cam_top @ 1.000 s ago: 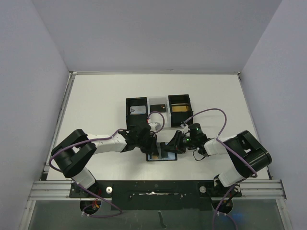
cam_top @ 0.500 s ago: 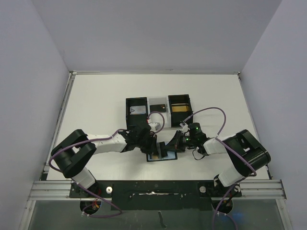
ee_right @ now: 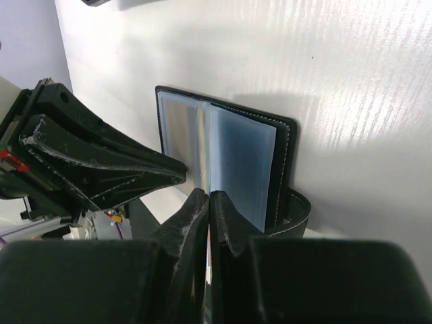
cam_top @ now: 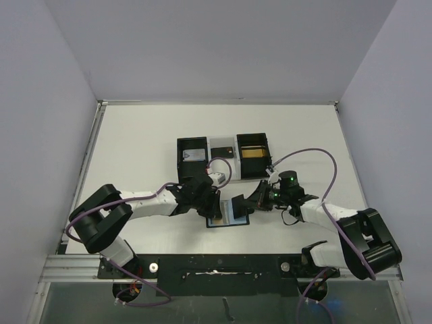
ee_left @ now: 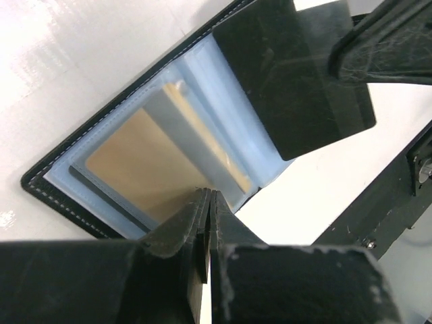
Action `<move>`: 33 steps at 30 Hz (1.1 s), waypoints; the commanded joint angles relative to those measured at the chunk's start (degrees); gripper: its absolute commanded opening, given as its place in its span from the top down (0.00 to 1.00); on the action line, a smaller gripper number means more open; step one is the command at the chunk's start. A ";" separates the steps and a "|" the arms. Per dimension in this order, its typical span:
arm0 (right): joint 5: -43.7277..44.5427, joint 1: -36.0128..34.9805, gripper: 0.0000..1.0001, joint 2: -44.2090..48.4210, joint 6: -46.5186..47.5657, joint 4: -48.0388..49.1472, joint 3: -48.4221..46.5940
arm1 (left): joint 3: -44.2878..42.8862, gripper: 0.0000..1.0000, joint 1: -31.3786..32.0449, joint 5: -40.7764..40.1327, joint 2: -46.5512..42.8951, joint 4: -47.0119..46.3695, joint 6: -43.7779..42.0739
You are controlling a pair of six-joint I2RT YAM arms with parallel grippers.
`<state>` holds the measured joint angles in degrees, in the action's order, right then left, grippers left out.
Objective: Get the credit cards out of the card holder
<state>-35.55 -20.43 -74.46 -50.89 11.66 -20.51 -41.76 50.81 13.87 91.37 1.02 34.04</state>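
Note:
The card holder (cam_top: 223, 220) lies open on the table between the arms, blue-grey pockets up. A gold-tan credit card (ee_left: 138, 172) sits in its pocket, with a grey leaf (ee_left: 185, 131) beside it. My left gripper (cam_top: 212, 204) is shut, resting on the gold-tan card's pocket. My right gripper (cam_top: 246, 202) is shut on a thin credit card (ee_left: 290, 74) that looks dark in the left wrist view. It holds the card tilted over the holder's right half. In the right wrist view that card is edge-on between the fingers (ee_right: 208, 196), over the holder (ee_right: 243, 169).
Two black open-top boxes stand behind the holder. The left box (cam_top: 192, 155) holds a grey card and the right box (cam_top: 253, 150) a gold one. A pale tray (cam_top: 219, 144) between them carries a small black rectangle (cam_top: 228, 152). Purple cables loop over both arms.
My right arm has swung its elbow out to the right and the gripper has drawn back a little with the card, which now stands more clear of the holder. The left gripper has stayed put.

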 commanded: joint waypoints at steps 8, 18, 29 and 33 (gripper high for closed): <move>3.56 -0.10 1.00 8.99 6.22 -1.09 -2.43 | -1.11 0.79 -0.29 -6.72 -6.52 6.01 -0.26; 12.38 -4.62 1.00 19.74 17.50 1.27 -2.67 | 3.07 0.67 -5.35 -8.74 -14.30 5.34 2.38; 28.36 -16.88 1.00 20.44 49.79 7.82 -6.12 | 11.13 0.54 -18.70 -9.09 -29.22 7.08 5.70; 28.41 -17.01 1.00 15.45 58.84 5.06 -11.86 | 12.43 0.38 -21.94 -10.63 -34.66 9.67 6.09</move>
<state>-10.50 -37.17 -55.75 -6.09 14.35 -25.80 -29.67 31.31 5.02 61.65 9.30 38.98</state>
